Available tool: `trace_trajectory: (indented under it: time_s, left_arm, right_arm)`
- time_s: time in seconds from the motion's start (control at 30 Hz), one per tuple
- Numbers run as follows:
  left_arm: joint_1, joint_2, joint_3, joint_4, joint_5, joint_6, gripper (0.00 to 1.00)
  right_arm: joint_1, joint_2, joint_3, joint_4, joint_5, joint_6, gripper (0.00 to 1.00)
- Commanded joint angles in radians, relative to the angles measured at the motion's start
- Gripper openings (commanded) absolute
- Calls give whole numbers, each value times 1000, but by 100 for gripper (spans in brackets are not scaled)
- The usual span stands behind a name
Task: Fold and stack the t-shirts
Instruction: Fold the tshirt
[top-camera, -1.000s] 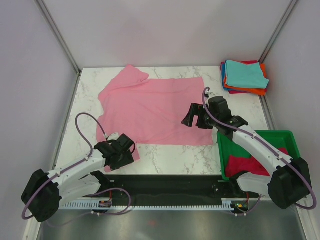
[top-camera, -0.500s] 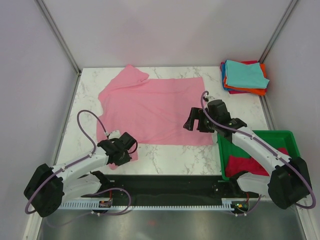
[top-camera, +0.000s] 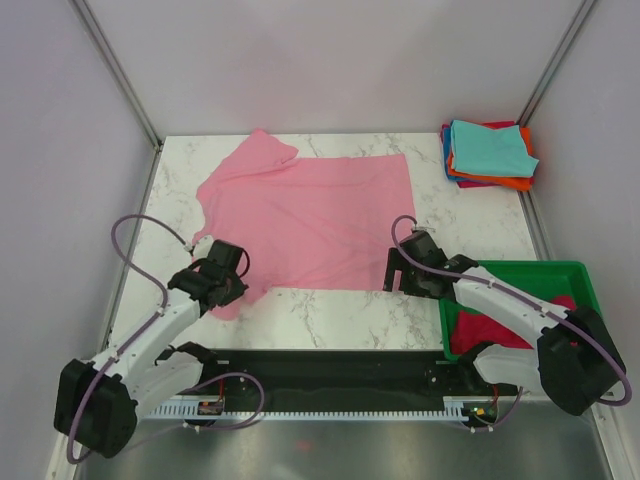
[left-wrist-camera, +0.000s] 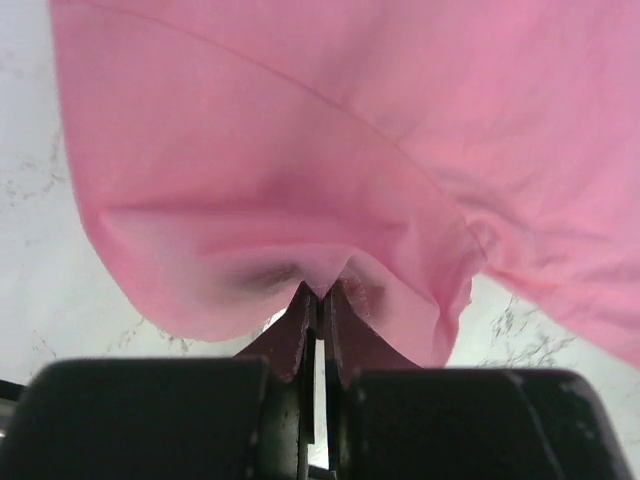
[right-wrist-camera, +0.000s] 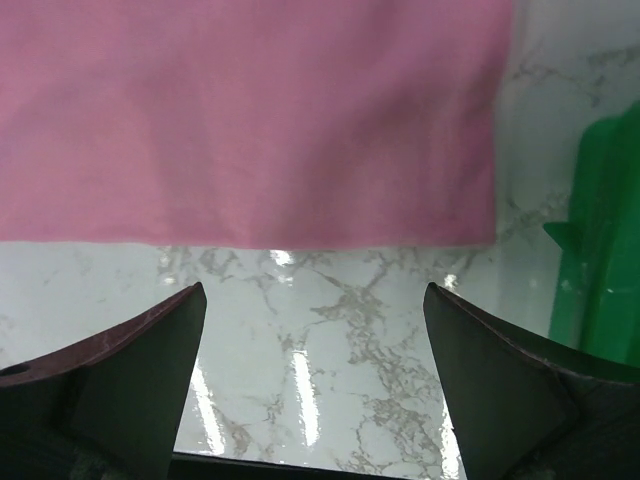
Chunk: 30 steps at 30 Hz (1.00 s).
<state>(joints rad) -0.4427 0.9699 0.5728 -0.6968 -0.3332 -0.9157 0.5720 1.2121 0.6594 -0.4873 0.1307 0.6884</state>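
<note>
A light pink t-shirt (top-camera: 310, 215) lies spread flat on the marble table. My left gripper (top-camera: 232, 268) is shut on a pinch of its near-left edge, by the sleeve. In the left wrist view the pink cloth (left-wrist-camera: 350, 130) bunches into the closed fingertips of the left gripper (left-wrist-camera: 320, 290). My right gripper (top-camera: 392, 270) stands open at the shirt's near-right corner. In the right wrist view the right gripper (right-wrist-camera: 313, 290) has bare marble between its fingers, and the pink hem (right-wrist-camera: 250, 110) lies just beyond them. Folded t-shirts (top-camera: 488, 153) are stacked at the back right, teal on top.
A green bin (top-camera: 580, 275) sits at the near right, under my right arm, with a red shirt (top-camera: 490, 330) inside. Its green wall (right-wrist-camera: 600, 260) shows at the right of the right wrist view. Grey walls enclose the table.
The left gripper moved up to the shirt's near-left edge and shut on it. The right gripper slid back toward me, off the shirt to its near hem, staying open.
</note>
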Motion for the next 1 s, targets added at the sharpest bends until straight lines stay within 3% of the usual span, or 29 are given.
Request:
trace_trajectory:
  time_s: [0.0, 0.17, 0.5, 0.67, 0.97]
  left_arm:
    - [117, -49, 4, 60, 43, 95, 2]
    - [266, -106, -31, 131, 134, 123, 2]
    - [340, -197, -41, 118, 95, 100, 2]
    - [415, -145, -44, 157, 203, 127, 2]
    - [418, -155, -53, 166, 211, 130, 2]
  right_arm:
    - [-1, -2, -35, -4, 124, 95, 98]
    - [0, 3, -44, -22, 153, 138, 98]
    - [0, 65, -81, 33, 233, 174, 91]
    - [-1, 128, -83, 73, 254, 189, 77]
    - [0, 103, -112, 67, 303, 212, 68]
